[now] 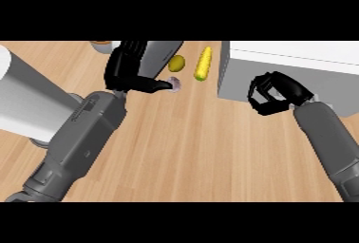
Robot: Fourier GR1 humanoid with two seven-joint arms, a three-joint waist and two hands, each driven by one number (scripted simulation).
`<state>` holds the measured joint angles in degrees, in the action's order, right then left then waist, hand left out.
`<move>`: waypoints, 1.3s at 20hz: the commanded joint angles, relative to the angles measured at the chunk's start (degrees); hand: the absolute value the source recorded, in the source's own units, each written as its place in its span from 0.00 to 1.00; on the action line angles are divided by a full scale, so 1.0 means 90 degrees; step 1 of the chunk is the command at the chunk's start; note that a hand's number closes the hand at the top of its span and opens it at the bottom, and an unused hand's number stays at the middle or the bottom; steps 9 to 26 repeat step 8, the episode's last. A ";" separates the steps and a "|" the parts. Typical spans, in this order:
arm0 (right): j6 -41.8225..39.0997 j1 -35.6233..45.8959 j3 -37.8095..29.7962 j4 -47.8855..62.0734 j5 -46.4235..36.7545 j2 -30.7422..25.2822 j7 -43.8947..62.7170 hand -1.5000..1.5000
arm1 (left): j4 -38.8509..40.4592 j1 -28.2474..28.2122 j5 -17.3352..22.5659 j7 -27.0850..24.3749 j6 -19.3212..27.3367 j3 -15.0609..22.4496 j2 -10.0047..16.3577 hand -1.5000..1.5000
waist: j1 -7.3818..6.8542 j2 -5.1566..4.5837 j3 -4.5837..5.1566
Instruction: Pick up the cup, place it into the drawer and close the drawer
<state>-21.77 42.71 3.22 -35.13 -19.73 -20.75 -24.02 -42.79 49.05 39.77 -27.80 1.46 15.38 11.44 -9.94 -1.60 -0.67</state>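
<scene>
Two hands over the wooden counter [196, 152], with the left one open.
Well to the left of the white drawer unit [280, 59], the left hand [127, 71] is open, its thumb tip over a small pale round thing; the fingers hide much of it, and whether it touches the wood cannot be told. Between that thing and the drawer unit, slightly further back, lies a yellow corn cob [203, 63], with a rounded yellow-green fruit [176, 62] just beyond it on the side away from the unit. The right hand [284, 85] hangs against the unit's front face, fingers curled inward with nothing seen inside them. The unit is cut off above and to the right, so no drawer can be made out. Far left of it, a big white cylinder [21, 95] is cropped, as is a small brownish thing [101, 43].
</scene>
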 commanded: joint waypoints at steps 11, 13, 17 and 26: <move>0.0288 0.0992 -0.0711 -0.0042 0.0240 -0.0905 0.0610 1.00 | -0.0176 -0.0304 0.0082 -0.0030 -0.0300 0.0016 0.0037 0.00 | -0.0321 -0.0160 0.0062; 0.0288 0.0992 -0.0711 -0.0042 0.0240 -0.0905 0.0610 1.00 | -0.0176 -0.0304 0.0082 -0.0030 -0.0300 0.0016 0.0037 0.00 | -0.0321 -0.0160 0.0062; 0.0288 0.0992 -0.0711 -0.0042 0.0240 -0.0905 0.0610 1.00 | -0.0176 -0.0304 0.0082 -0.0030 -0.0300 0.0016 0.0037 0.00 | -0.0321 -0.0160 0.0062; 0.0288 0.0992 -0.0711 -0.0042 0.0240 -0.0905 0.0610 1.00 | -0.0176 -0.0304 0.0082 -0.0030 -0.0300 0.0016 0.0037 0.00 | -0.0321 -0.0160 0.0062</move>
